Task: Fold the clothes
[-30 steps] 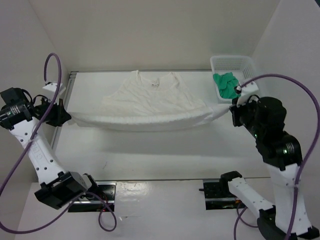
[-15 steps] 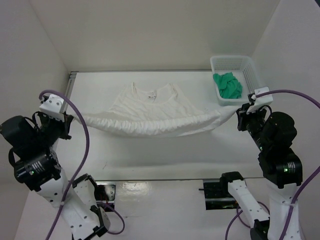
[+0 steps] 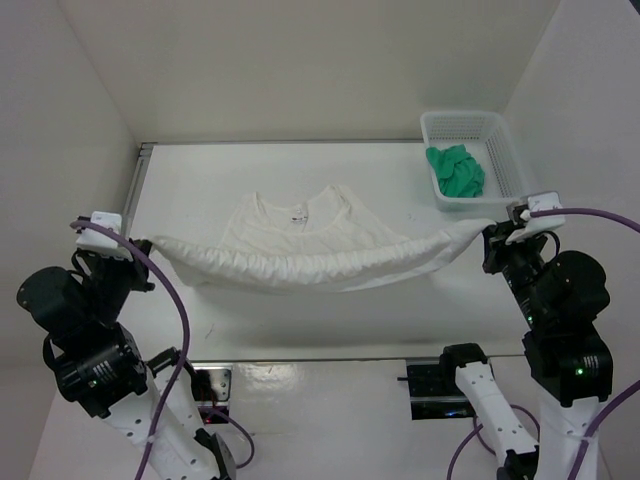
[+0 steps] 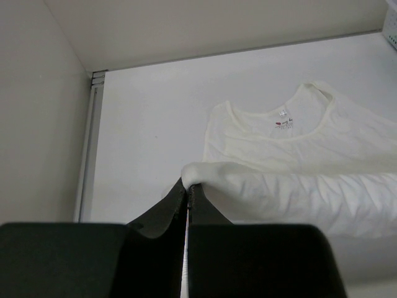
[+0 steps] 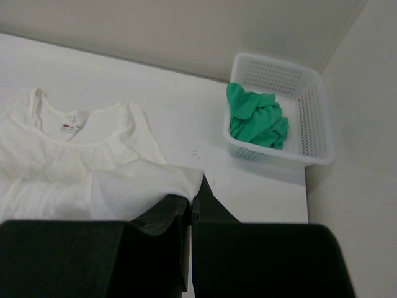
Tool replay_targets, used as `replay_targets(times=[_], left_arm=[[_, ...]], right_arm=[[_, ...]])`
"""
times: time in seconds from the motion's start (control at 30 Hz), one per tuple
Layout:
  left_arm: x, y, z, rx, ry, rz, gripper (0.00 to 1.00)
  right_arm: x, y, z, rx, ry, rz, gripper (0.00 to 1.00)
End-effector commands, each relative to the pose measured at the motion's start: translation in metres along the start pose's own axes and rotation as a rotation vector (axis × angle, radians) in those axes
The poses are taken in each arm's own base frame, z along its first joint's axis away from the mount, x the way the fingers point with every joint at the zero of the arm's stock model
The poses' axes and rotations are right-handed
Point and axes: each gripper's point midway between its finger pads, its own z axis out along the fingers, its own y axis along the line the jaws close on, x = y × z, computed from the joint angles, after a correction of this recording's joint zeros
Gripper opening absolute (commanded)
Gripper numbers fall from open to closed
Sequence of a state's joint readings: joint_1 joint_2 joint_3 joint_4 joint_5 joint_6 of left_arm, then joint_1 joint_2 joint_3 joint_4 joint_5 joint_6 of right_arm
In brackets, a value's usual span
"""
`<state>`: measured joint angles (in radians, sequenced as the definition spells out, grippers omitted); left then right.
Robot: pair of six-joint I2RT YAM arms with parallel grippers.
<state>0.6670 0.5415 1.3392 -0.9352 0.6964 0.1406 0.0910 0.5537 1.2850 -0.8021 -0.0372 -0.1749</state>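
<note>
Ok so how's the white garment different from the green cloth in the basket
The white garment is far bigger than the green cloth. The garment hangs stretched between the left gripper and right gripper, both shut on it; the green cloth lies bunched, untouched. The garment is partly on the table; the green cloth sits in the basket. Both are soft fabric.

White table (image 3: 300,320), white garment (image 3: 300,225) partly lying mid-table, mesh basket (image 3: 503,152) far right corner

Both pulled nearward: left end effector (image 3: 137,241), right end effector (image 3: 487,229); garment (image 3: 300,232) dragged nearer with them.
</note>
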Motion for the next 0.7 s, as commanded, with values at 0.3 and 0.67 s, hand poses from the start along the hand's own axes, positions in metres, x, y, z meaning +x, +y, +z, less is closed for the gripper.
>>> replay_targets(times=[0.3,0.67], left_arm=[[0.024,0.005,0.037,0.158,0.05,-0.063,0.0],[0.041,0.002,0.06,0.345,0.157,-0.146,0.0]], right_arm=[[-0.016,-0.016,0.029,0.083,-0.034,0.088,0.0],[-0.008,-0.028,0.058,0.092,0.062,0.139,0.0]])
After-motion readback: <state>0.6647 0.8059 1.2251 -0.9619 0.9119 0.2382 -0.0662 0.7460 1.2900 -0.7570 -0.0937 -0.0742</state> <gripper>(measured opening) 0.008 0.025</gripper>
